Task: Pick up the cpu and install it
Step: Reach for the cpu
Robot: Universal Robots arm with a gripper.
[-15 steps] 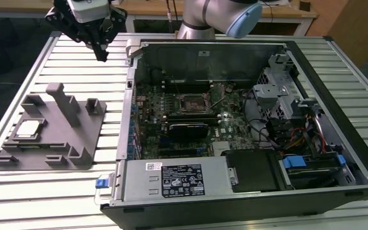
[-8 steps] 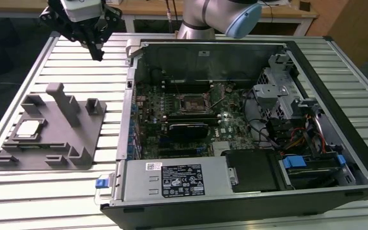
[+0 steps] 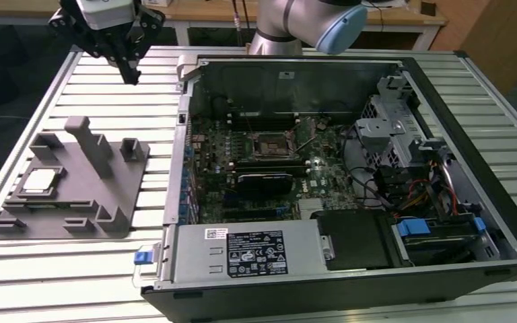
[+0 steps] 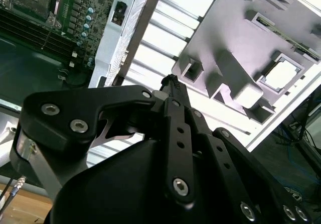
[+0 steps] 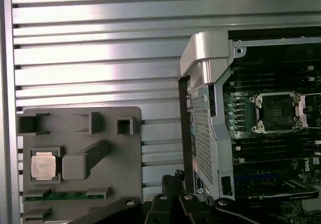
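Silver-topped, the cpu (image 3: 41, 180) lies in its pocket of the grey fixture (image 3: 132, 178), so we judge nothing done yet: pick-up and seating both remain. Our gripper (image 3: 132, 75) hangs empty, fingers pressed together. In the exterior view the cpu is at its seven o'clock and the bare socket (image 3: 268, 145) at its four o'clock.

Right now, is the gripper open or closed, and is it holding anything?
Gripper: closed, holding nothing. The cpu lies in the grey fixture.
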